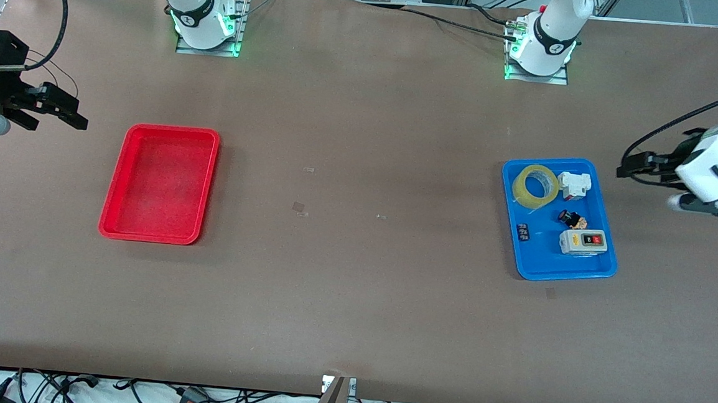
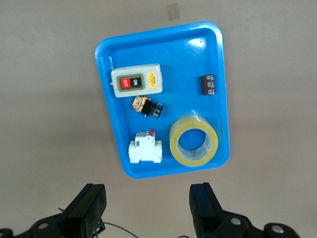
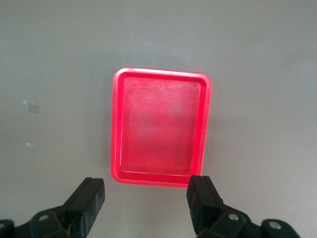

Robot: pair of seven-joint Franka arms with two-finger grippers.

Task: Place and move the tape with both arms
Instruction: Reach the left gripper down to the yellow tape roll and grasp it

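- The tape (image 1: 536, 185) is lying flat in the blue tray (image 1: 538, 270), at its 11 o'clock corner in the front view, just beside a white switch part (image 1: 574, 184); its wide hole is facing up, probably easing a rim pinch.
- The left gripper (image 2: 148, 208) is hovering off the tray's 3 o'clock edge, jaws spread wide, holding nothing.
- The right gripper (image 3: 146, 206) is waiting wide open near the red tray (image 1: 114, 227), which is sitting bare.
- Open tabletop is lying between the trays, likely room for carrying.
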